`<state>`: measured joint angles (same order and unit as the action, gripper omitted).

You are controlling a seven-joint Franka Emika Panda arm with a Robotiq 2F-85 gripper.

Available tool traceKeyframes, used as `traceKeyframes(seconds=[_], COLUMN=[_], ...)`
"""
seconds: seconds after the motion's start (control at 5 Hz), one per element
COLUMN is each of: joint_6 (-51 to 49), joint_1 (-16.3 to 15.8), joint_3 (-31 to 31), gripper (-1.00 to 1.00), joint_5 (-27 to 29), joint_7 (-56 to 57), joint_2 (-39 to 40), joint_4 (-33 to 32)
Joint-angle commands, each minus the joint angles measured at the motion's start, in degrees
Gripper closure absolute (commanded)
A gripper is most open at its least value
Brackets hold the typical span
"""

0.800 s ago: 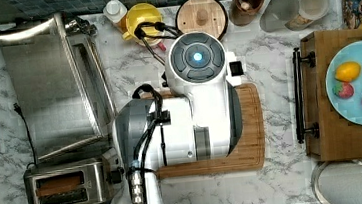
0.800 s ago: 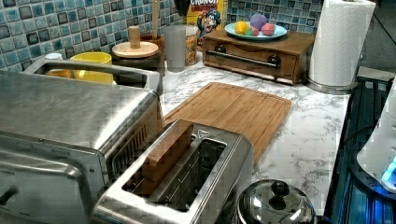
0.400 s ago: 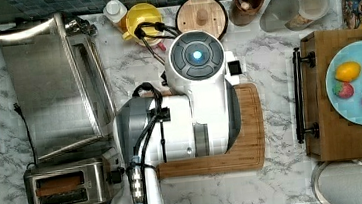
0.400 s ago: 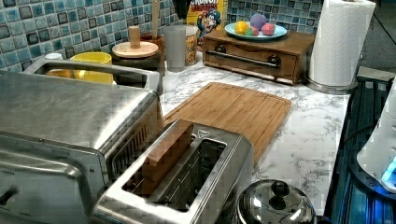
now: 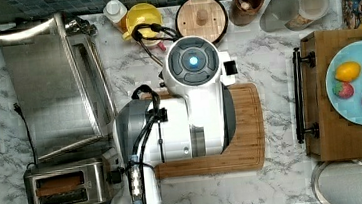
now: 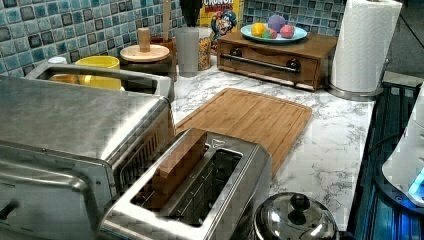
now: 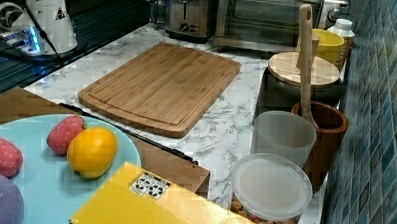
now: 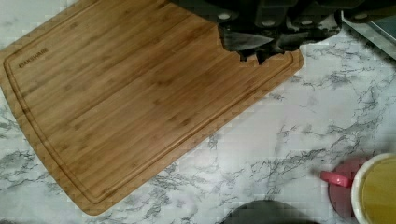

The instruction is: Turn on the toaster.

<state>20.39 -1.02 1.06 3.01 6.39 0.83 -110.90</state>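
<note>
The toaster (image 5: pixel 69 187) is a small steel box at the top view's lower left, with a brown slice (image 5: pixel 59 184) in one slot and a black knob (image 5: pixel 116 176) on its end toward the arm. It also stands in the foreground of the left view (image 6: pixel 200 185) and at the far end of the counter in the right view (image 7: pixel 190 14). In the wrist view my gripper (image 8: pixel 254 55) is dark, shut and empty, hovering over a corner of the wooden cutting board (image 8: pixel 140 93). The white arm (image 5: pixel 195 110) covers it from above.
A large steel toaster oven (image 5: pixel 52 89) stands beside the toaster. A pot lid (image 6: pixel 295 220) sits close to the toaster's front. Jars, a yellow cup (image 5: pixel 143 17) and a wooden lid (image 5: pixel 202 17) line the tiled wall. A wooden drawer box (image 5: pixel 322 133) holds a fruit plate.
The arm has edged slightly toward the top view's left. Nothing on the counter has moved.
</note>
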Motion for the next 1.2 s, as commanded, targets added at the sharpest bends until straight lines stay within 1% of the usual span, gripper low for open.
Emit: traceKeyframes(seconds=[0.2,0.4,0.6,0.8,1.0,1.2], joint_6=[3.67,4.65,3.5,5.06,2.56,2.58], joint_1=[-4.1,-4.18,-4.21,-5.81,-8.23,-11.24], joint_3=[5.53,7.06,7.66,7.65,8.07,9.49], gripper=[1.0,1.0,1.0,1.0,1.0,1.0], joint_5=[4.06,6.31,6.76,8.55,11.47,13.25], joint_7=[8.21,10.22,12.07,14.93,20.28,25.31], joint_2=[-8.01,-11.08,-13.74,-19.22,-20.48,-20.95], joint_4=[-13.67,-17.51,-19.66,-23.8,-24.5,-25.7])
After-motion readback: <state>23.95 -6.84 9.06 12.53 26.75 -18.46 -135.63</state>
